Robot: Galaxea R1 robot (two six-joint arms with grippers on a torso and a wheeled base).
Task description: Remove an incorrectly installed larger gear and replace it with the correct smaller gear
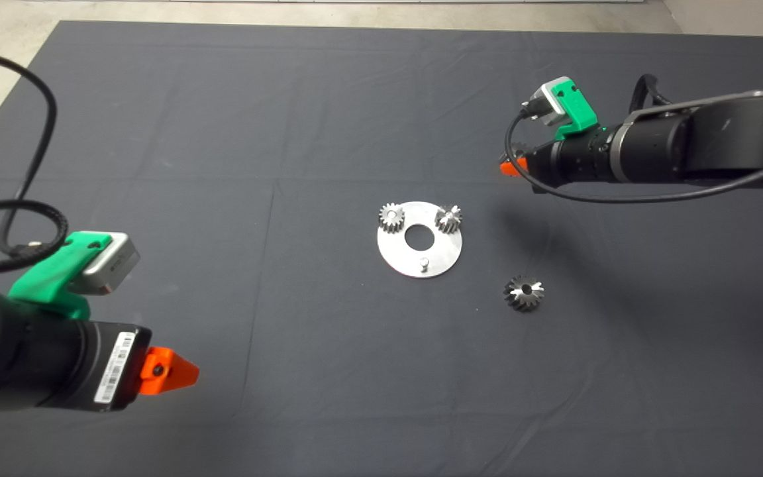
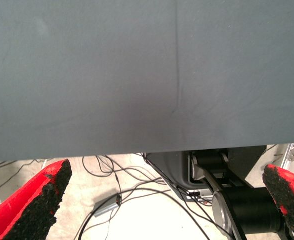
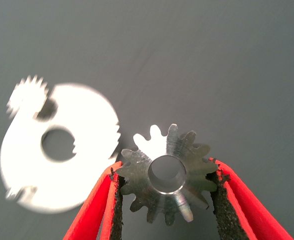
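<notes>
Right gripper [image 3: 166, 200], clamped on the smaller gear [image 3: 166, 172], held above the mat [image 1: 222, 132] beyond and to the right of the round plate [image 1: 444, 255]. The larger gear [image 1: 523, 292] lies on the mat just beside the plate. Best practice: centre the gear's bore over the bare pin [image 1: 424, 264] (two silver gears [image 1: 391, 217] occupy the others) and lower squarely. Open mat surrounds the plate. Left gripper [image 2: 161, 210] waits near the mat's edge, spread wide and empty.

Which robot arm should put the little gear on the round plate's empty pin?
The right. Its right gripper already pinches the small dark grey steel gear above the mat, near the round silver plate. The left gripper waits open at the mat's near left edge.
</notes>
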